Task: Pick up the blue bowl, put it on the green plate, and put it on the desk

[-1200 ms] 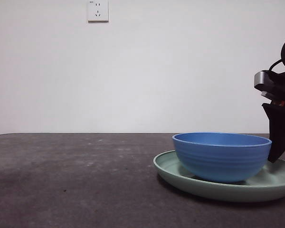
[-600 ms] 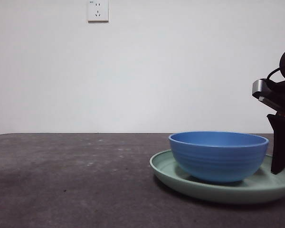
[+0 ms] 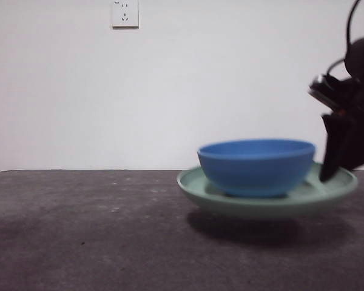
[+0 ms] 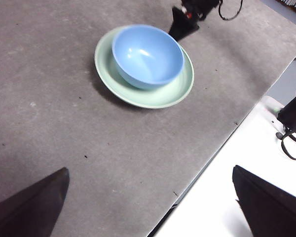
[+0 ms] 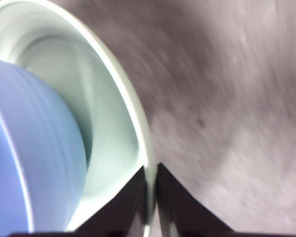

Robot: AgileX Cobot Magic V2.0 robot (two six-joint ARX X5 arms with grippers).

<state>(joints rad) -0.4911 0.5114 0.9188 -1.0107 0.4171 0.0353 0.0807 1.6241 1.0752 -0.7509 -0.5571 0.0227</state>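
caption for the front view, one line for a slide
Right gripper clamps the green plate by its rim, lifting it clear of the desk with the blue bowl inside.

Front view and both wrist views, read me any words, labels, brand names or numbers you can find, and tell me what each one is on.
No readable text in any view.
Wall socket: slots only, no lettering visible.
Blue bowl, green plate: plain, no marks.
Right end effector, clamped on the plate's rim: no label visible.

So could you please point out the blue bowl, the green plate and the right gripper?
blue bowl (image 3: 256, 168): front view, outer wall.
green plate (image 3: 197, 189): front view, rim.
right gripper (image 5: 151, 185): right wrist view, between the tips pinching the plate's rim.
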